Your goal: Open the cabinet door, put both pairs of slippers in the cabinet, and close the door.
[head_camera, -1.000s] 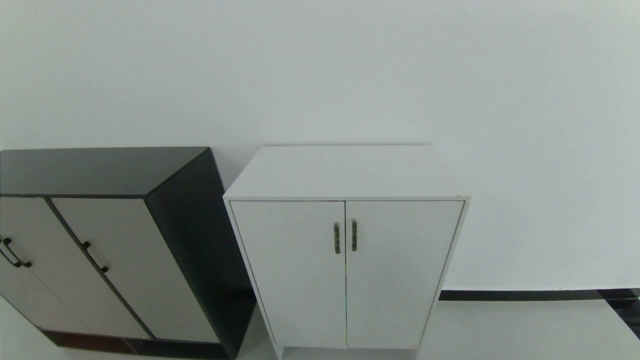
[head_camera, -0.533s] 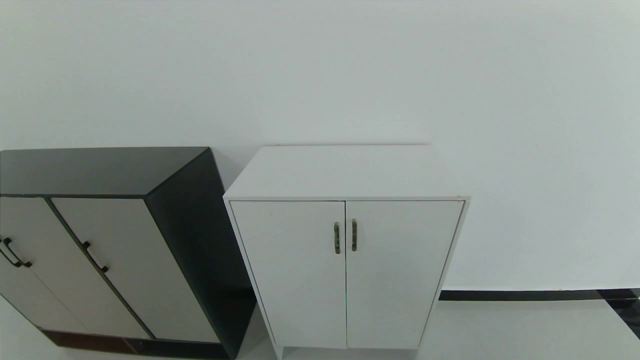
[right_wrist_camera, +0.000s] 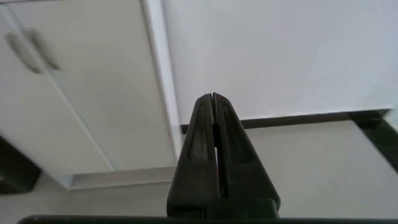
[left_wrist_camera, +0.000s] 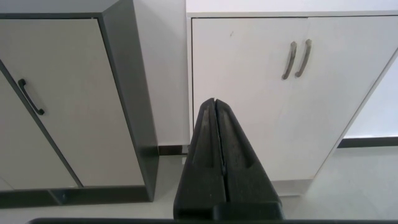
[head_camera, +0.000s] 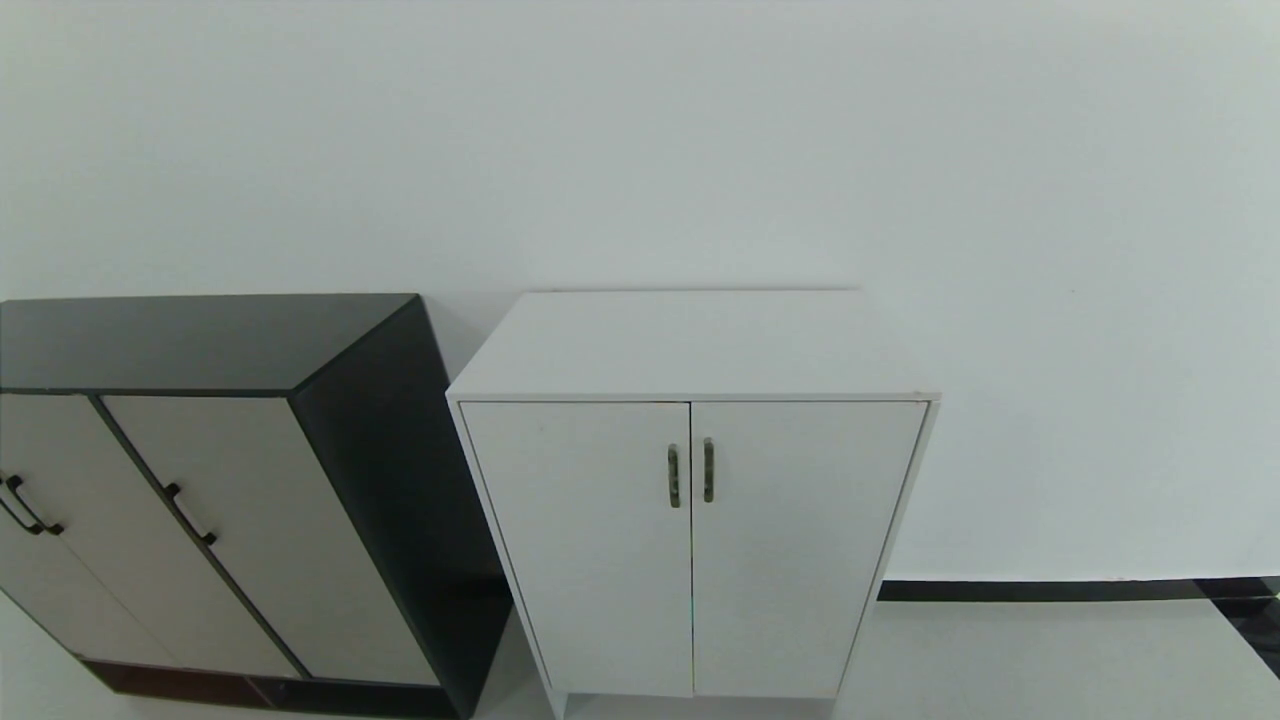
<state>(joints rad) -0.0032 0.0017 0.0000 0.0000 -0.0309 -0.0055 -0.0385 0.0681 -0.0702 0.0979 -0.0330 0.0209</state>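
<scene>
We faced the white cabinet (head_camera: 600, 560) square on. It stood on the floor (head_camera: 1050, 660) against the wall (head_camera: 640, 150), both doors shut flush, with the left handle (head_camera: 674, 476) and the right handle (head_camera: 708, 470) upright and just beside each other at the centre seam. That layout suited us, we judged: with the handles meeting in the middle, each arm could take the door on its own side and swing it outward without crossing the other.

Just beside it on our left stood a dark cabinet (head_camera: 380, 480) with pale doors, also shut and set at a slight angle. We reckoned a left door swung wide might come near its black side panel, so the right door looked the freer one to open.

The left gripper (left_wrist_camera: 215, 102) hung low, well apart from the white cabinet and aimed at its front, its jaws pressed together on nothing. The right gripper (right_wrist_camera: 213, 96) hung low too, aimed past the cabinet's right-hand edge toward the black skirting (right_wrist_camera: 298, 118), its jaws likewise together and empty. Such a pose fitted a neutral carry, we thought, but the jaws would have to part before hooking a handle. What the cabinet held lay hidden behind its doors, so we could not tell how far the job stood.
</scene>
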